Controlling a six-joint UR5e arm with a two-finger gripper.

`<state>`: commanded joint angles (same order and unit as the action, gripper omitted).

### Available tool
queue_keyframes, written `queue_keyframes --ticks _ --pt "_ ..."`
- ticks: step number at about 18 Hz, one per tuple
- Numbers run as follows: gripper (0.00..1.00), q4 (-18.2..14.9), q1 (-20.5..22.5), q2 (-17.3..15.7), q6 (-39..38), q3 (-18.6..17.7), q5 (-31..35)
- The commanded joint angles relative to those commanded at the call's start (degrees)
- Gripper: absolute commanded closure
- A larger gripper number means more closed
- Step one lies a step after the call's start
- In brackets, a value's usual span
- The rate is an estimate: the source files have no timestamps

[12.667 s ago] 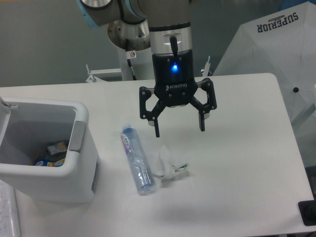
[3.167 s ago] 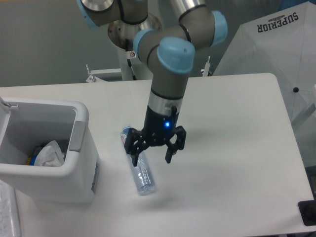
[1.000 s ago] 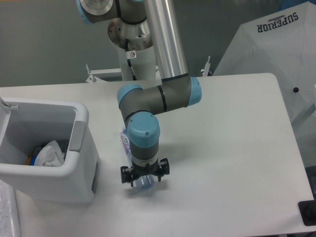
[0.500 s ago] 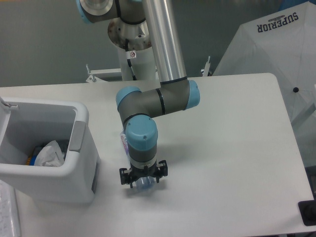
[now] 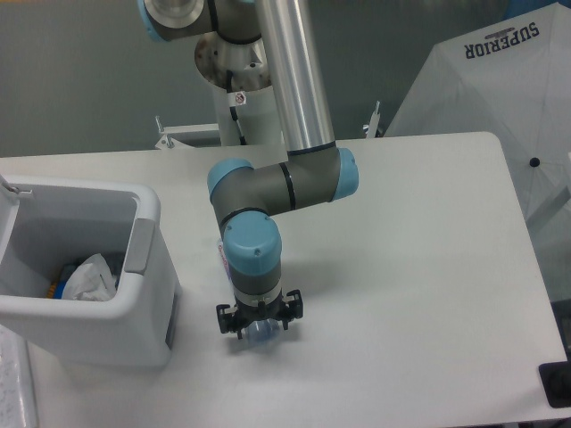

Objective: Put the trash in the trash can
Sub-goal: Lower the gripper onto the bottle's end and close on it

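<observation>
The white tissue wad (image 5: 87, 278) lies inside the trash can (image 5: 147, 210), a boxy white bin at the left of the table. The clear plastic bottle (image 5: 260, 334) lies on the table just right of the bin. Only its lower end and a strip of its label near the top show, because the arm's wrist covers the rest. My gripper (image 5: 259, 323) points straight down over the bottle's lower half. Its black finger links spread to either side of the bottle, so it stands open around it. The fingertips themselves show on either side of the bottle.
Colourful wrappers lie under the tissue in the bin. The arm's base stands at the table's back edge. A white umbrella (image 5: 500, 80) leans beyond the right rear corner. A small black object (image 5: 557, 383) sits off the front right corner.
The tissue has gone from the table into the bin. My arm has come down over the bottle. In the last half second the wrist shifted only slightly.
</observation>
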<state>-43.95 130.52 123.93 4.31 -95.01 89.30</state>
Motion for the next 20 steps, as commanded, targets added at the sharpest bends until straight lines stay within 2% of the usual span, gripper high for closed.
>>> queue_keyframes --ticks 5,8,15,20 --pt "0.22 0.0 0.0 0.1 0.0 -0.1 0.1" --pt "0.32 -0.1 -0.2 0.0 -0.1 -0.1 0.1" --pt "0.35 -0.2 -0.3 -0.1 0.0 -0.1 0.1" --pt "0.41 -0.7 -0.3 -0.5 0.3 -0.1 0.1"
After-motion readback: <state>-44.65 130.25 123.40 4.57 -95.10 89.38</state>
